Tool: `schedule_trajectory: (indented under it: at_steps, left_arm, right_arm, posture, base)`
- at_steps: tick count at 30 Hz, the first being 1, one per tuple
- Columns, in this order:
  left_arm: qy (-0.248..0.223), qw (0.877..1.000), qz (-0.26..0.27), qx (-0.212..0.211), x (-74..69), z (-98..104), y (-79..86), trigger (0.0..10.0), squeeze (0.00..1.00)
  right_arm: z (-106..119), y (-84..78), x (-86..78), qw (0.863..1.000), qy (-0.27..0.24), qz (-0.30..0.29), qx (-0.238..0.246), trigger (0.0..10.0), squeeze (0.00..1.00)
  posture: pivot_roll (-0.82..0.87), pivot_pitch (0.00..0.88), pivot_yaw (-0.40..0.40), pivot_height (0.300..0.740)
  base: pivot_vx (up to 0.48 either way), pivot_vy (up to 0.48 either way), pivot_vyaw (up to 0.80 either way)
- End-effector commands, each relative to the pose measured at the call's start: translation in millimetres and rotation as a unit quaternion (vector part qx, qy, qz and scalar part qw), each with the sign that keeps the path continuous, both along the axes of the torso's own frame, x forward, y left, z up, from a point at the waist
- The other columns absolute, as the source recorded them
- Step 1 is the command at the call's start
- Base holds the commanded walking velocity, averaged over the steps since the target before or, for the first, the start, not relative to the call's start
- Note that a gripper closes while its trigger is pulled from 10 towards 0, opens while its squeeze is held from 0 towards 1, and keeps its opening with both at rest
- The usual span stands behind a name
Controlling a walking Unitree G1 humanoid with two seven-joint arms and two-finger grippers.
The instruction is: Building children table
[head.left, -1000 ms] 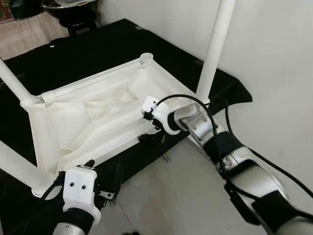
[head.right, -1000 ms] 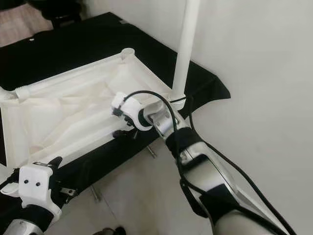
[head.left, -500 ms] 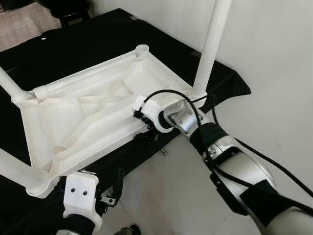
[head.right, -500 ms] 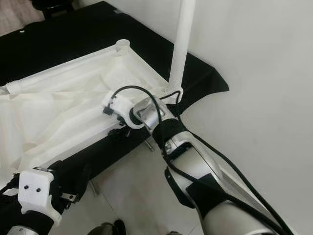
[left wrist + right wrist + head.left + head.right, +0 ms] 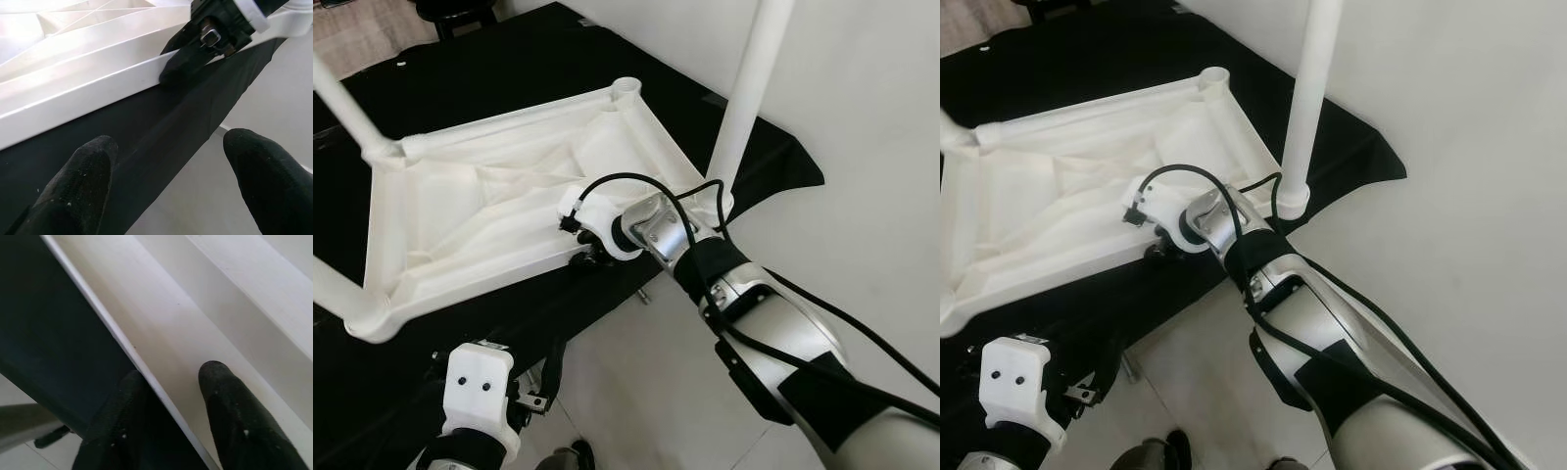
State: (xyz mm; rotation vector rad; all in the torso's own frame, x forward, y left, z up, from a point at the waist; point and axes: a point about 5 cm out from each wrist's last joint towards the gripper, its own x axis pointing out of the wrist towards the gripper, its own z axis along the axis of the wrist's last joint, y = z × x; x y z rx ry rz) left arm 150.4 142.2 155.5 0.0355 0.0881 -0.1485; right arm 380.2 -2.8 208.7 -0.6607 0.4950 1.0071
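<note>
We have the upturned table frame point(image 5: 499, 211) mid-assembly on the black-draped bench point(image 5: 489, 78).
Our right gripper point(image 5: 166, 396) straddles, open, the frame's near rail; our left gripper point(image 5: 166, 186) hangs spread. One corner socket point(image 5: 626, 88) awaits a leg.

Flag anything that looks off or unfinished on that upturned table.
One corner socket of the upturned white table top stands open with no leg, while legs stand in the other three. The right gripper straddles the near rim, one finger on each side. The left gripper is open above the black cloth.
</note>
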Motion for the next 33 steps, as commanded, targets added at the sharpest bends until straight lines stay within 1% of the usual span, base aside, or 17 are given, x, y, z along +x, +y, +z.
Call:
schedule_trajectory:
  at_steps: [1,9,12,13,14,15,16,17,18,19,20,21,22,23,25,28,33]
  left_arm:
    - [0.001,1.000,0.006,0.003,-1.7,1,0.4,10.0,0.00]
    - [-0.002,1.000,0.009,0.002,-1.0,1,-0.4,10.0,0.00]
    - [-0.002,1.000,0.009,0.002,-1.0,1,-0.4,10.0,0.00]
    - [-0.002,1.000,0.009,0.002,-0.8,1,-0.6,10.0,0.00]
    - [-0.002,1.000,0.009,0.002,-0.8,1,-0.6,10.0,0.00]
    - [-0.002,1.000,0.009,0.002,-0.4,1,-0.6,10.0,0.00]
    - [-0.002,1.000,0.009,0.002,-0.4,1,-0.6,10.0,0.00]
    - [-0.002,1.000,0.009,0.002,0.1,1,-1.0,10.0,0.00]
    - [-0.002,1.000,0.009,0.002,0.1,1,-1.0,10.0,0.00]
    - [-0.002,1.000,0.008,0.002,0.4,1,-1.3,10.0,0.00]
    - [-0.002,1.000,0.008,0.002,0.7,1,-1.4,10.0,0.00]
    - [-0.002,1.000,0.008,0.002,0.7,1,-1.4,10.0,0.00]
    - [-0.003,1.000,0.009,0.002,1.1,0,-1.9,10.0,0.00]
    - [-0.003,1.000,0.009,0.001,1.4,0,-2.4,10.0,0.00]
    - [-0.003,1.000,0.009,0.001,1.4,0,-2.4,10.0,0.00]
    - [-0.004,1.000,0.011,-0.001,2.3,0,-3.0,10.0,0.00]
    - [-0.005,1.000,0.009,-0.007,4.0,0,-3.1,10.0,0.00]
  right_arm:
    - [-3,-3.9,2.9,0.999,0.002,-0.046,0.012,0.0,0.00]
    - [15,40.4,-9.4,0.991,0.021,-0.064,0.114,0.0,0.00]
    - [15,40.4,-9.4,0.991,0.021,-0.064,0.114,0.0,0.00]
    - [26,56.1,-13.2,0.985,0.005,-0.061,0.161,0.0,0.00]
    - [26,56.1,-13.2,0.985,0.005,-0.061,0.161,0.0,0.00]
    - [39,74.0,-19.1,0.976,-0.016,-0.050,0.212,0.0,0.00]
    - [39,74.0,-19.1,0.976,-0.016,-0.050,0.212,0.0,0.00]
    - [58,93.8,-26.4,0.959,-0.052,-0.051,0.275,1.4,0.00]
    - [58,93.8,-26.4,0.959,-0.052,-0.051,0.275,1.4,0.00]
    - [70,105.3,-31.9,0.943,-0.074,-0.057,0.318,5.0,0.00]
    - [80,113.0,-36.2,0.928,-0.103,-0.066,0.352,10.0,0.00]
    - [80,113.0,-36.2,0.928,-0.103,-0.066,0.352,10.0,0.00]
    - [85,117.0,-38.8,0.915,-0.109,-0.080,0.380,10.0,0.00]
    - [88,120.7,-42.0,0.905,-0.100,-0.083,0.405,10.0,1.00]
    - [88,120.7,-42.0,0.905,-0.100,-0.083,0.405,10.0,1.00]
    - [93,124.6,-48.9,0.886,-0.070,-0.065,0.455,10.0,1.00]
    - [82,118.1,-54.9,0.883,-0.054,-0.018,0.466,10.0,1.00]
  posture:
    - [0.05,0.253,-0.006,0.740]
    - [0.05,0.248,-0.010,0.740]
    - [0.05,0.248,-0.010,0.740]
    - [0.05,0.248,-0.010,0.740]
    - [0.05,0.248,-0.010,0.740]
    - [0.05,0.243,-0.008,0.740]
    - [0.05,0.243,-0.008,0.740]
    - [0.06,0.237,-0.008,0.740]
    - [0.06,0.237,-0.008,0.740]
    - [0.06,0.237,-0.008,0.740]
    - [0.06,0.236,-0.009,0.740]
    - [0.06,0.236,-0.009,0.740]
    - [0.06,0.234,-0.012,0.740]
    - [0.06,0.236,-0.015,0.740]
    - [0.06,0.236,-0.015,0.740]
    - [0.05,0.237,-0.017,0.740]
    - [0.02,0.238,-0.012,0.740]
  base:
    - [0.000,0.000,0.00]
    - [0.000,0.000,0.00]
    - [0.000,0.000,0.00]
    - [0.000,0.000,0.00]
    - [0.000,0.000,0.00]
    - [0.000,0.000,0.00]
    - [0.000,0.000,0.00]
    - [0.000,0.000,0.00]
    - [0.000,0.000,0.00]
    - [0.000,0.000,0.00]
    - [0.000,0.000,0.00]
    - [0.000,0.000,0.00]
    - [0.000,0.000,0.00]
    - [0.000,0.000,0.00]
    - [0.000,0.000,0.00]
    - [0.000,0.000,0.00]
    - [0.000,0.000,0.00]
